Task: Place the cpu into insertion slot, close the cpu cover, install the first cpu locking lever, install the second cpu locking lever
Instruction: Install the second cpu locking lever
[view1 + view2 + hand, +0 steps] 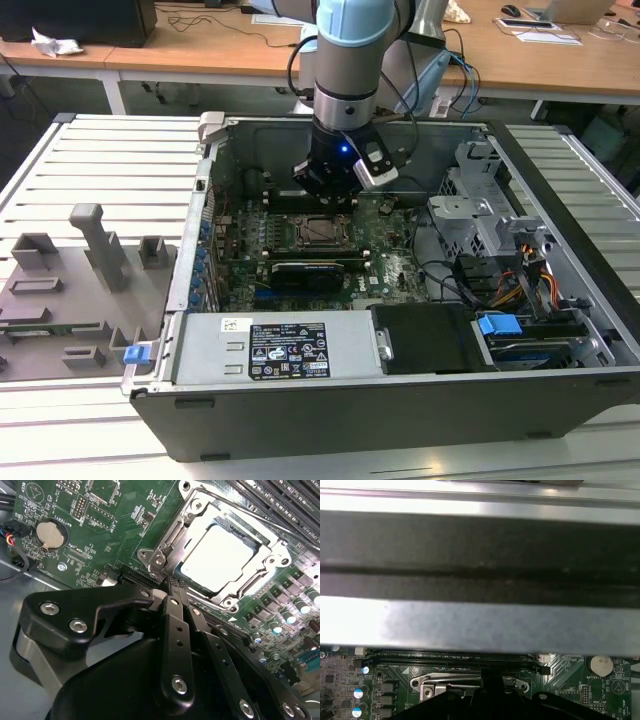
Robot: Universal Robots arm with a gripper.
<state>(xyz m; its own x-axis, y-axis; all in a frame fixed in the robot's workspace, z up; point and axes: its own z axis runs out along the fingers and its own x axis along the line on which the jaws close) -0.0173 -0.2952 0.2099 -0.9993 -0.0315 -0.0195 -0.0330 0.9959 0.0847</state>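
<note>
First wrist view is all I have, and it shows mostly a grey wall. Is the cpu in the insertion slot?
Observer: Yes. In the second wrist view the cpu lies in the insertion slot, silver face up.
Operator: And the cpu cover?
Observer: The cpu cover lies flat, framing the cpu.
Operator: Where is the gripper?
Observer: In the second wrist view the gripper is beside one corner of the cover.

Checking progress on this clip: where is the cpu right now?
The cpu sits in the insertion slot under the closed cpu cover, just beyond the gripper in the second wrist view.
</note>
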